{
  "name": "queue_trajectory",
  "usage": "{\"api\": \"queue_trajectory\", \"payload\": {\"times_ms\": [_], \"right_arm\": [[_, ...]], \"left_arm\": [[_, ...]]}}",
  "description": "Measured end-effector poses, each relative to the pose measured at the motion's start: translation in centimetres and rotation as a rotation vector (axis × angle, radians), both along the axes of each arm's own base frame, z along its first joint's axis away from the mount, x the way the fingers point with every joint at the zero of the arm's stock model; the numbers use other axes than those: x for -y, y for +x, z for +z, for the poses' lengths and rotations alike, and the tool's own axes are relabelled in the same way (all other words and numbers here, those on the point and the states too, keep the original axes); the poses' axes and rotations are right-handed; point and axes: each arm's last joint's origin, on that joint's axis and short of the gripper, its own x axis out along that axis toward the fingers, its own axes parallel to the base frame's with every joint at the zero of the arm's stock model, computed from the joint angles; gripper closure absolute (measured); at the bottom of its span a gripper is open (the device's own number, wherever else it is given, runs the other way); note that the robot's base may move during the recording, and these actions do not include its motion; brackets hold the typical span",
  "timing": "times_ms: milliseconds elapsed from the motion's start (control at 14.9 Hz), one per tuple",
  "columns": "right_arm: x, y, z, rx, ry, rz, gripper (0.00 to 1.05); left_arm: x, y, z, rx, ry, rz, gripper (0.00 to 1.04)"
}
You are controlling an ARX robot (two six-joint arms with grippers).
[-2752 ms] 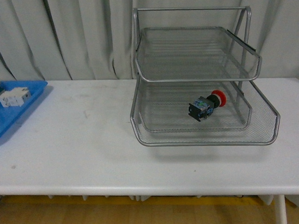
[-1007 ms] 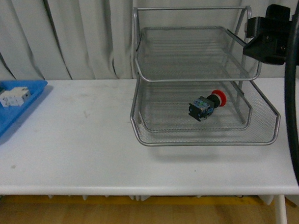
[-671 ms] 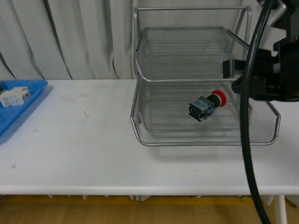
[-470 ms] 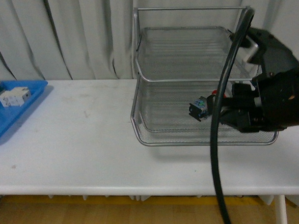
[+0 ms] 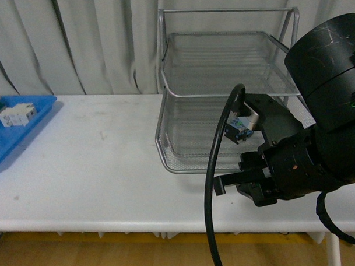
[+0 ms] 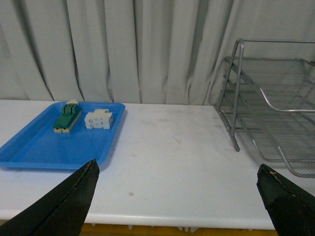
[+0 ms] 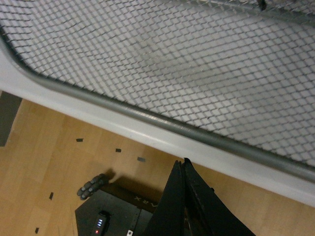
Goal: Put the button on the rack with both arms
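The button, a small push-button switch with a dark blocky body and blue-green bits, lies on the middle tier of the large silver wire-mesh rack, just beyond the right arm's bulk, so the placing looks done and the arm seems to be moving to the tier's front to push it back in. Its red cap is hidden behind that arm; only the body end shows.

Nearest the front camera, the black right arm with its looping black cable fills the lower right, covering the rack's right front corner. In the right wrist view the right gripper points down past the rack's mesh floor and front rail toward the wooden floor, its dark fingers pressed together with nothing between them.

The left gripper hangs well to the side of the rack over the bare white table, jaws spread wide and empty; only two finger edges are in frame. Beyond its left finger sits a flat blue plastic tray holding a green-and-cream switch and a white blocky component. The rack's far end is cut off there, and the button cannot be made out.
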Motion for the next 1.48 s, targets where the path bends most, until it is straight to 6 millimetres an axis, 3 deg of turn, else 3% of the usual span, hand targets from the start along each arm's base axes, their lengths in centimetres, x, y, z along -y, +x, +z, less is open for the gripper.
{"api": "queue_trajectory", "payload": {"times_ms": [336,671,1007,1208,1477], "right_arm": [[-0.2,2.8,-1.8,-0.007,-0.081,-0.035,1.03],[1.1,7.0,0.0,0.128,-0.070,-0.099,1.03],[2.6,9.1,0.1,0.190,-0.097,-0.140,1.03],[2.8,9.2,0.1,0.208,-0.090,-0.151,1.03],[3.3,5.8,1.2,0.139,-0.025,-0.126,1.03]], "left_arm": [[0.0,0.0,0.0,0.000,0.000,0.000,0.07],[0.0,0.0,0.0,0.000,0.000,0.000,0.07],[0.0,0.0,0.0,0.000,0.000,0.000,0.07],[0.0,0.0,0.0,0.000,0.000,0.000,0.07],[0.0,0.0,0.0,0.000,0.000,0.000,0.07]]}}
